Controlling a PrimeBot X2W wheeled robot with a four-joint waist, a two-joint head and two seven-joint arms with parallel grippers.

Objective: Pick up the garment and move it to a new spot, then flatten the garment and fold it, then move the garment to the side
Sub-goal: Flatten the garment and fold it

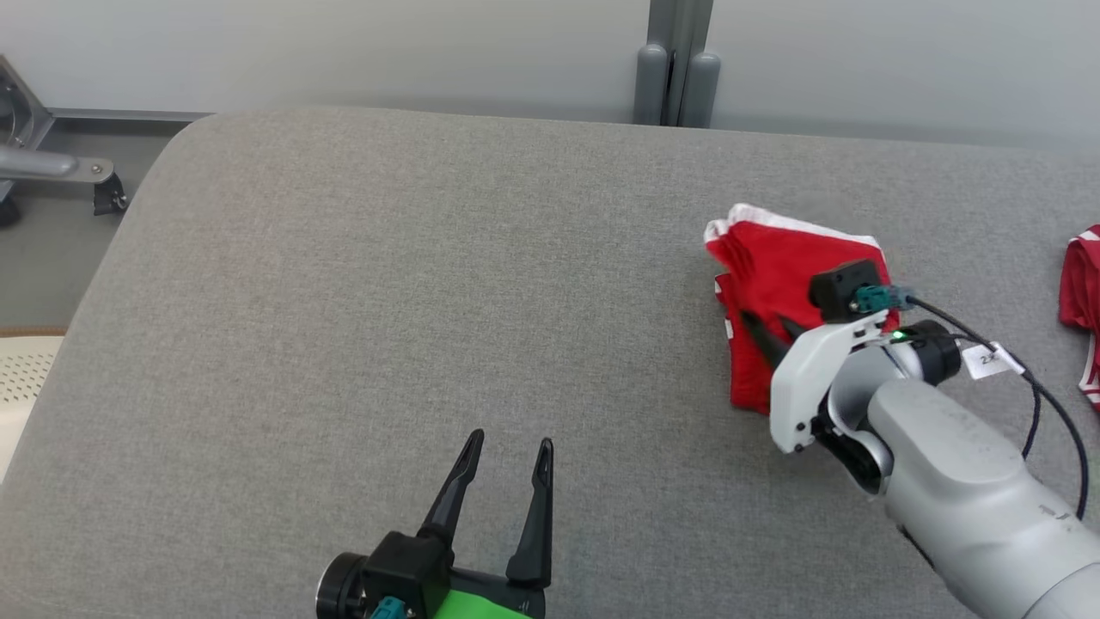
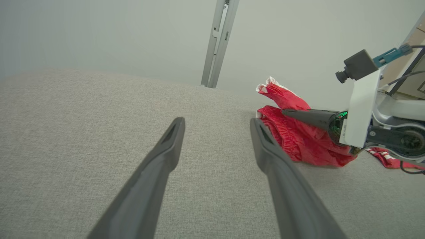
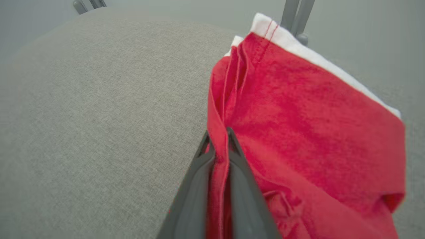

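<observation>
Reads as a lab or test room. Wide table (image 1: pixel 344 301) beneath and around the left end effector (image 1: pixel 510 441), covered edge to edge in grey woven cloth, its corner rounded. Far beyond that end effector, a plain pale wall (image 1: pixel 344 43) with a grey metal post (image 1: pixel 679 60) upright against it. Off to the left — a metal stand foot (image 1: pixel 60 168) on a caster, on plain grey floor (image 1: pixel 51 258).

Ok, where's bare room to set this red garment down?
Free: the left and middle of the grey surface, from the open left gripper to the far edge. Crowded: the right, where the right gripper pinches the garment near a second red cloth.
</observation>
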